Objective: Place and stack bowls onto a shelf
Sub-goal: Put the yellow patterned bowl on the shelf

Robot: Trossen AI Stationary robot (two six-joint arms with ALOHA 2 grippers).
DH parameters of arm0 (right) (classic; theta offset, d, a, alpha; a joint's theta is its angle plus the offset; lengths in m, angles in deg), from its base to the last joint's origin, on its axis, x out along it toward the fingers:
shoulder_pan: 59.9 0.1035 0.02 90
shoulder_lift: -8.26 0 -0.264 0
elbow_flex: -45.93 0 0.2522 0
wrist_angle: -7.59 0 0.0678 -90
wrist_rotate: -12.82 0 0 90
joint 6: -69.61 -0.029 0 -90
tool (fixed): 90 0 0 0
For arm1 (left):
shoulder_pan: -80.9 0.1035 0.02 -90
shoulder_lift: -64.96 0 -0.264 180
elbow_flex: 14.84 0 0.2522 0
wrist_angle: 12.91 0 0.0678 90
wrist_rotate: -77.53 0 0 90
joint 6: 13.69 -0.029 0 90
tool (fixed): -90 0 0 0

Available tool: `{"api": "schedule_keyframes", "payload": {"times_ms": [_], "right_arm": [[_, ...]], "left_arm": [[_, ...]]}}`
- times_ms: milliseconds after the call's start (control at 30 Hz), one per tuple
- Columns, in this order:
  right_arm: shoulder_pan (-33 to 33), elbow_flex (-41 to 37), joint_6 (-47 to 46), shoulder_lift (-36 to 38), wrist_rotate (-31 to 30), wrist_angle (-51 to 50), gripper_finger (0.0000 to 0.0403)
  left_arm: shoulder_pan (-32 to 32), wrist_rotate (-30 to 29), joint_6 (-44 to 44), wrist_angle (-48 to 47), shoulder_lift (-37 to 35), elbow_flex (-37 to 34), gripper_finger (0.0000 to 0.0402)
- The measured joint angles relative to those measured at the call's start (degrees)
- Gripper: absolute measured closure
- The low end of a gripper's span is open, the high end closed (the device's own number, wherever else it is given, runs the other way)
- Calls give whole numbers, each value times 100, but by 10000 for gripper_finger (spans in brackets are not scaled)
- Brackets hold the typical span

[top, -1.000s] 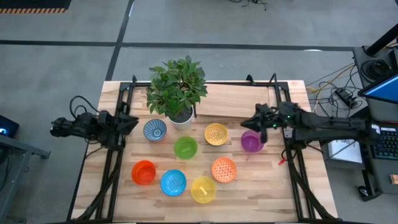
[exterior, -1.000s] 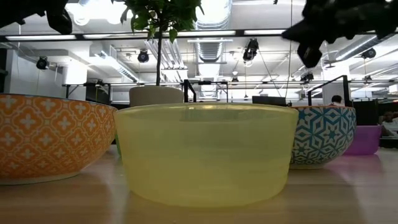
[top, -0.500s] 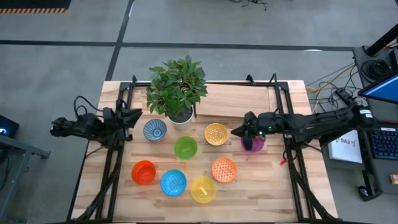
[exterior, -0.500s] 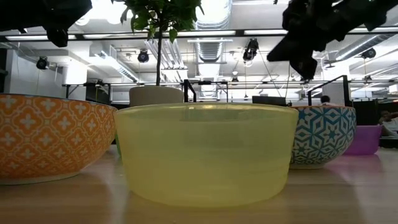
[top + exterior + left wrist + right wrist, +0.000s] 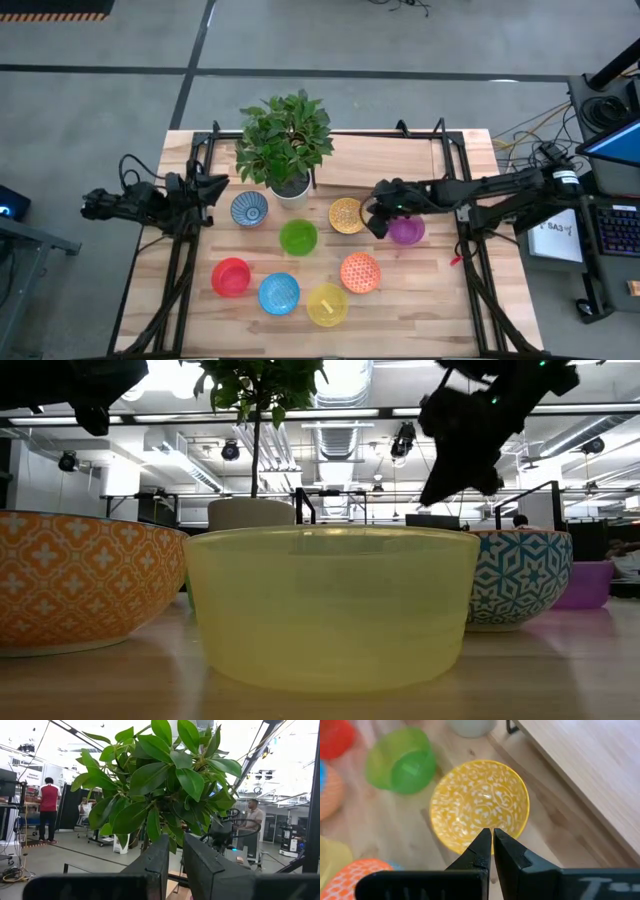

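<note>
Robotics lab or open workshop hall. Grey concrete floor [image 5: 400, 45] with dark marked lines around wooden test table [image 5: 420, 300]. Exposed ducts and pipes on white ceiling [image 5: 340, 430], hanging lamps. Cables [image 5: 535, 140] and keyboard [image 5: 622, 228] at right of table. Far behind, people [image 5: 48, 810] standing or sitting among black frames and equipment stands.

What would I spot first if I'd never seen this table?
Probably the leafy plant at the table's back, beside the shelf, with colourful bowls scattered in front. Next, the right tool, fingers nearly together, hanging over the yellow patterned bowl; the left tool waits at the left edge.
</note>
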Motion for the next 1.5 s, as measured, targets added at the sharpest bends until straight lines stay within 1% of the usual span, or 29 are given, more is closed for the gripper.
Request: {"api": "schedule_keyframes", "payload": {"times_ms": [167,367,433,667,733,867,967,1033,1233,1367,1500], "right_arm": [[-163,210,-138,-445,3,18,391],[-194,563,-28,-1055,3,-7,391],[-194,795,209,-1270,3,26,391],[-188,1655,1688,-1929,0,-47,391],[-219,1945,1829,-2119,1,-290,391],[-326,2515,1929,-2468,-6,-1363,391],[-395,2739,1930,-2667,-17,-1948,391],[-412,2809,1930,-2766,-13,-2080,391],[-414,2829,1870,-2869,-16,-2064,391],[-414,2895,1691,-2843,-360,-2046,391],[-416,2928,1471,-2753,-406,-2069,374]], "left_arm": [[0,-2,0,2,0,0,364],[0,-2,0,4,0,0,364],[0,-2,0,4,0,0,364],[0,-2,-2,15,0,0,364],[0,-3,-1,15,0,0,364],[0,-4,-3,13,0,0,364],[0,-4,-79,8,0,0,364],[0,-4,-133,2,0,0,364],[0,-4,-133,2,0,0,364],[0,-4,-137,-5,-1,0,364],[0,-7,-153,-23,-2,0,364]]}}
